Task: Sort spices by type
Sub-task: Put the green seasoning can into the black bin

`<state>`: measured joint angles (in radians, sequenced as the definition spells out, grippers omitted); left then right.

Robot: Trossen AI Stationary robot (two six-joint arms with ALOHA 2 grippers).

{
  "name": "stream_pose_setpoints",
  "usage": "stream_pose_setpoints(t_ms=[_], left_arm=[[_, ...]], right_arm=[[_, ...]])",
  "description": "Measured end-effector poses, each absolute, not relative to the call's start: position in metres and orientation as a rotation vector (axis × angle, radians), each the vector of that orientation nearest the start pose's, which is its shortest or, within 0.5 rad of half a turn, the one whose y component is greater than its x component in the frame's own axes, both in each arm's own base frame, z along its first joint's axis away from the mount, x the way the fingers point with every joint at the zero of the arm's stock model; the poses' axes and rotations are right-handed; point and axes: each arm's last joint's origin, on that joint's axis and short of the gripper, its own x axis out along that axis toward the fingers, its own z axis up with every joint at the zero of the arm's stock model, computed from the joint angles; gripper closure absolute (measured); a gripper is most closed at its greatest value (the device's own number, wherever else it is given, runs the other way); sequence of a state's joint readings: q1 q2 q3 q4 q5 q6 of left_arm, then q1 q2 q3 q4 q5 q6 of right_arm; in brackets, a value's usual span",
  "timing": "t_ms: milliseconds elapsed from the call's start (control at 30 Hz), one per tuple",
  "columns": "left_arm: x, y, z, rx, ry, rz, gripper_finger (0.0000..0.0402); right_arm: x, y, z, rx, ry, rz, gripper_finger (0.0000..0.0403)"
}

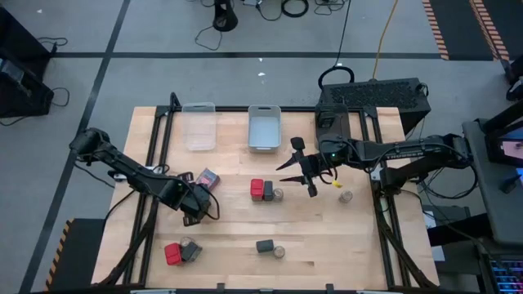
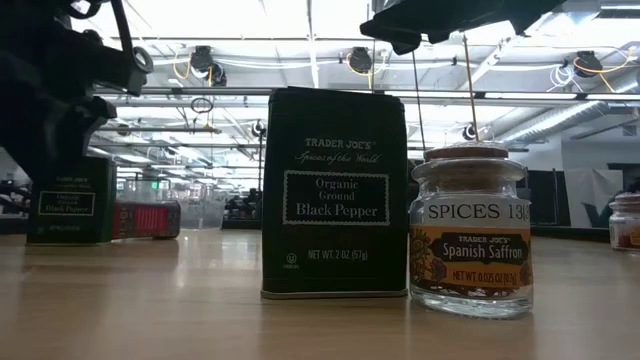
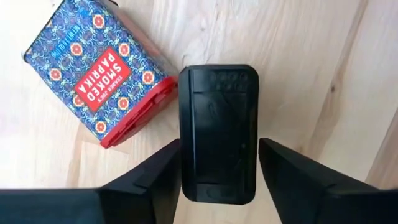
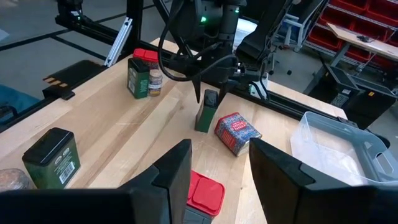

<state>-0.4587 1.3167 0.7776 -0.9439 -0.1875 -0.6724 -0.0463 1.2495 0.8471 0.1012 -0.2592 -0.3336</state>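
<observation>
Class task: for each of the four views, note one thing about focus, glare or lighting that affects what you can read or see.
Low view: the dark green rectangular pepper tin is sharp and legible, though ceiling lights glare behind it. Left wrist view: the blue patterned paprika tin with a red lid reads clearly. Right wrist view: the near fingers are soft. High view: even light, labels unreadable.

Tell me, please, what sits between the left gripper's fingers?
A dark pepper tin stands between the left gripper fingers, beside the lying smoked paprika tin, in the left wrist view.

Pale wooden table [image 1: 327, 237], two bins [image 1: 264, 127] at far edge (one clear, one grey), scattered red tins [image 1: 257, 189], dark tins [image 1: 264, 245], small jars [image 1: 346, 197].
</observation>
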Motion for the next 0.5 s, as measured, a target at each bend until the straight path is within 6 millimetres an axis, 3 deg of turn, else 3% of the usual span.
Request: stream_pose_setpoints(t_ms=[200,400,500], left_arm=[[0.1849,-0.0853,0.189,-0.086,1.384,0.254,0.0212],[0.185,-0.0854,0.1891,-0.081,1.383,0.248,0.0265],[0.185,-0.0853,0.1892,-0.08,1.383,0.247,0.0266]], right_arm=[[0.277,-0.0054,0.2848,-0.283,0.261,0.259,0.0259],[0.2791,-0.0054,0.281,-0.273,0.28,0.261,0.0259],[0.2832,-0.0056,0.2768,-0.271,0.289,0.262,0.0259]])
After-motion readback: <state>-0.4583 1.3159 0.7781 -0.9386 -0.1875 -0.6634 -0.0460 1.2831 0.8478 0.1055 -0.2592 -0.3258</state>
